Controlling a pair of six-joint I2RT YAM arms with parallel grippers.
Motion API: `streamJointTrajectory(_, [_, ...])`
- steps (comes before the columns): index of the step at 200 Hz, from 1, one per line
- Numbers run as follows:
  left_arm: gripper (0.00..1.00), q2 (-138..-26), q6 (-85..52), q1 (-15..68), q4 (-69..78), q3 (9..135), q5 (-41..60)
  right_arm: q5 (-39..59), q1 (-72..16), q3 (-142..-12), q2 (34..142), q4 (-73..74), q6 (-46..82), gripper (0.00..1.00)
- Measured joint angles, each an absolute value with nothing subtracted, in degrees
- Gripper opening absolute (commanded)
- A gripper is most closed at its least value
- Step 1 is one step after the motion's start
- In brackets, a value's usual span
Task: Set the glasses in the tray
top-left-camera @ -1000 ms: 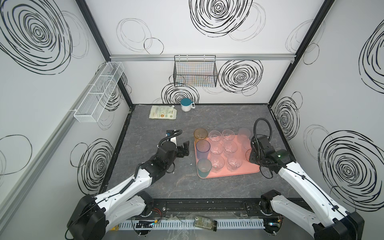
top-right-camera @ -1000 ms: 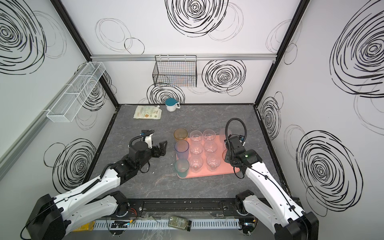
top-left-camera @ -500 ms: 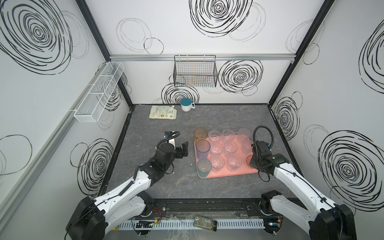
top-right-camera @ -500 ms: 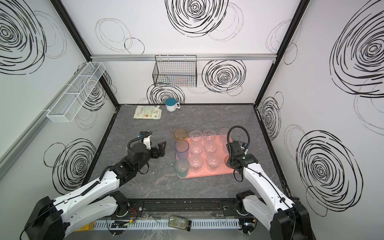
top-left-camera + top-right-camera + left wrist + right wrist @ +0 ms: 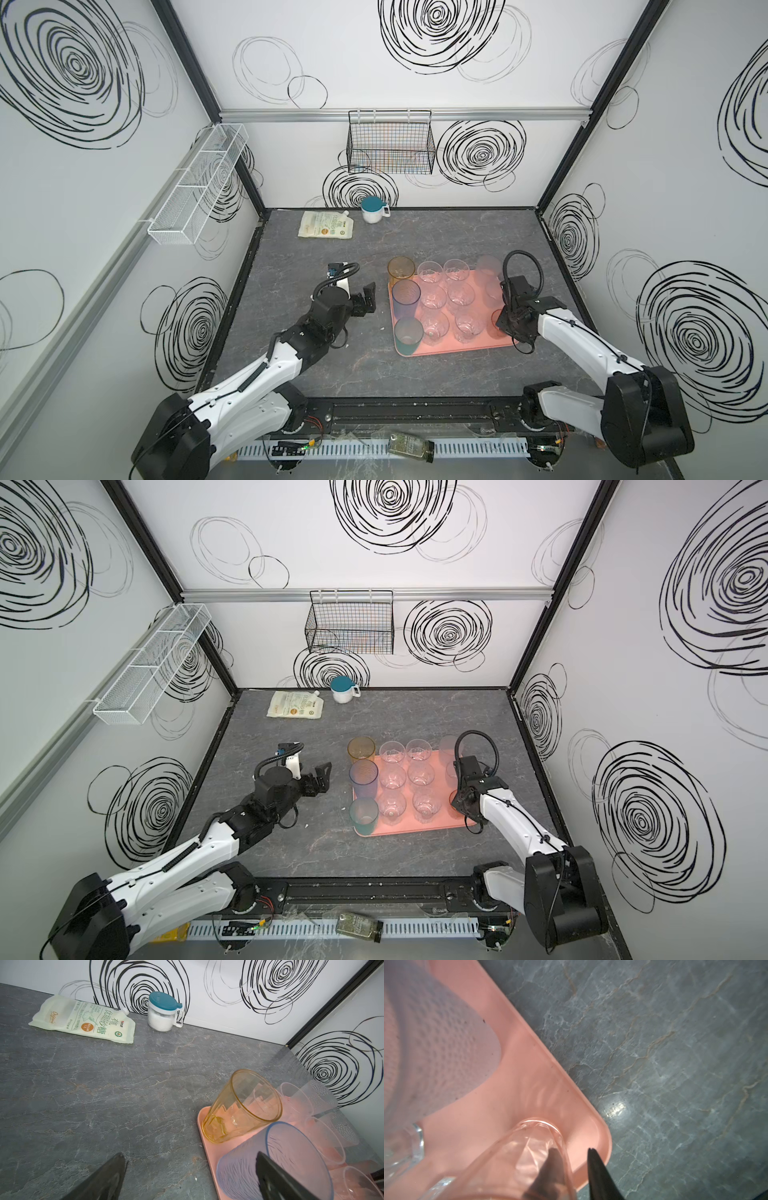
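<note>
1. The tray is sitting right of centre on the table. The glasses are standing upright in it, packed in close rows.
2. Along its left rim the amber glass, blue glass and teal glass are lining up. The amber base is sitting right in the far corner.
3. The left gripper is hanging near that left rim, jaws spread wide and holding nothing. A strip of table is showing between it and the tray.
4. Behind it, grey table is running open to the pouch and mug by the back wall.
5. The right gripper is working the near right corner. One finger is reaching inside the pink glass and the other is standing outside, a gap showing between it and the glass. The jaws are parted, not pinching.
6. That pink glass is standing on the tray floor, just beside the rounded corner rim.
7. A frosted glass is crowding in next to it.
8. Beyond the right rim, a narrow band of table is showing before the side wall.
</note>
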State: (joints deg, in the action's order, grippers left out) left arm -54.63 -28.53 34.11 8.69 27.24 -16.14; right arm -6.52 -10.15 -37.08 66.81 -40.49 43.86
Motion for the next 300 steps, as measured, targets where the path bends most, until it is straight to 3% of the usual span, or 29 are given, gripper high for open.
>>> streamJointTrajectory(22, [1.0, -54.2, -28.5, 34.1, 8.7, 27.1, -16.9, -5.6, -9.6, -41.4, 66.0, -41.5, 42.8, 0.52])
streamJointTrajectory(62, [0.99, -52.4, -28.5, 32.8, 8.3, 27.1, -19.4, -6.2, -7.4, -46.1, 58.5, -38.8, 40.0, 0.6])
streamJointTrajectory(85, [0.98, -51.0, -29.1, 30.1, 8.7, 27.1, -22.6, -9.9, -4.6, -44.8, 55.8, -27.3, 38.7, 0.64])
streamJointTrajectory(113, [0.99, -51.9, -29.0, 27.6, 10.0, 27.0, -30.7, -16.9, -2.5, -44.6, 62.5, -11.4, 36.8, 0.68])
streamJointTrajectory(149, [0.96, -59.2, -20.6, 26.4, 24.0, 22.0, -44.2, -24.7, -0.4, -34.9, 69.0, 7.3, 31.0, 0.71])
streamJointTrajectory(180, [0.96, -61.2, -9.8, 25.9, 35.2, 15.7, -49.0, -30.0, 0.1, -29.1, 69.4, 15.5, 26.6, 0.71])
streamJointTrajectory(246, [0.96, -71.5, -0.5, 23.2, 54.6, 11.1, -47.8, -30.3, 2.0, -16.9, 73.3, 37.1, 18.0, 0.71])
streamJointTrajectory(300, [0.96, -72.6, -1.5, 13.6, 62.6, 8.0, -34.0, -25.5, 2.5, -14.9, 75.9, 48.6, 15.0, 0.71])
